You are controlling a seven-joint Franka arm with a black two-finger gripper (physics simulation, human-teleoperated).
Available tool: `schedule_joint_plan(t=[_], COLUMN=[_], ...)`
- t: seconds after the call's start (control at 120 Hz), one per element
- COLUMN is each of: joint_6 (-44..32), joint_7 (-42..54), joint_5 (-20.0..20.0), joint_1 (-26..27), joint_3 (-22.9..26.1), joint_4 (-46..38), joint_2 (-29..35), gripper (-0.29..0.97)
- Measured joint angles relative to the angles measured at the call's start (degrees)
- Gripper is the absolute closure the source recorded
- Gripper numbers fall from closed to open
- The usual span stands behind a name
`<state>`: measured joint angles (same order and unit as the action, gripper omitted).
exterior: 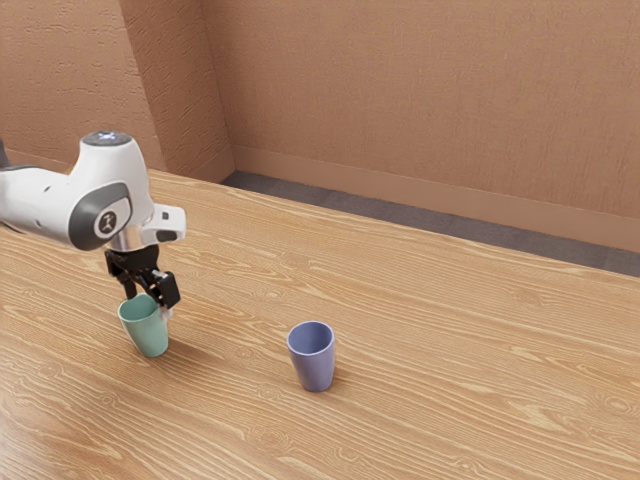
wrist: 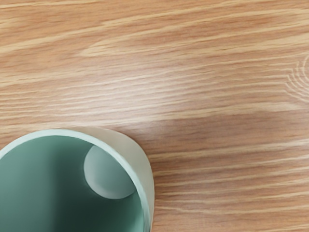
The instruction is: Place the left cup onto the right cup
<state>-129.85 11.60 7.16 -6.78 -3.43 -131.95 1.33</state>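
Light wood-grain tabletop (exterior: 450, 300) under tan textured walls (exterior: 450, 80), with a grey floor strip (exterior: 420, 215) beyond the far edge. Toward the exterior view's left, a mint-green plastic cup (exterior: 145, 332), mouth up and leaning slightly, base at or barely above the wood; impossible to tell which. Directly over its rim, the black two-finger gripper (exterior: 148, 296), hanging from the white arm (exterior: 90, 205) and at the cup's wall near the lip, one finger to either side of it; impossible to tell whether pinched on it or still open. In the wrist view, the green rim (wrist: 143, 179) and pale inner floor close under the hand, bare wood grain beyond.

Well apart on open table, toward the exterior view's right, a lavender-blue plastic cup (exterior: 312, 355), upright, mouth up, untouched.

Key relation for the coming move: target lying to the exterior view's right of the gripper and a little nearer the camera, nothing between. Both cups tapered, wide at the mouth, narrow at the base, long axes near vertical.

Likely next: a grip on the wall if not already made, a lift above the lavender rim, a carry across, a straightening of the lean, the narrow base centred over the open mouth, then a slow lowering and release. Probable risk: an off-centre set-down from the tilt, tipping the light target over.
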Motion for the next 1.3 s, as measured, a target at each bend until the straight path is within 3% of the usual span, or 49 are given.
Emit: schedule_joint_plan(t=[0.933,1.3], joint_6=[-4.0,-4.9], joint_7=[0.3,0.3], joint_5=[-0.4,-0.5], joint_1=[-1.2,-1.6], joint_3=[0.0,0.0], joint_4=[-0.2,-0.3], joint_2=[-3.8,-4.9], gripper=[0.00,0.11])
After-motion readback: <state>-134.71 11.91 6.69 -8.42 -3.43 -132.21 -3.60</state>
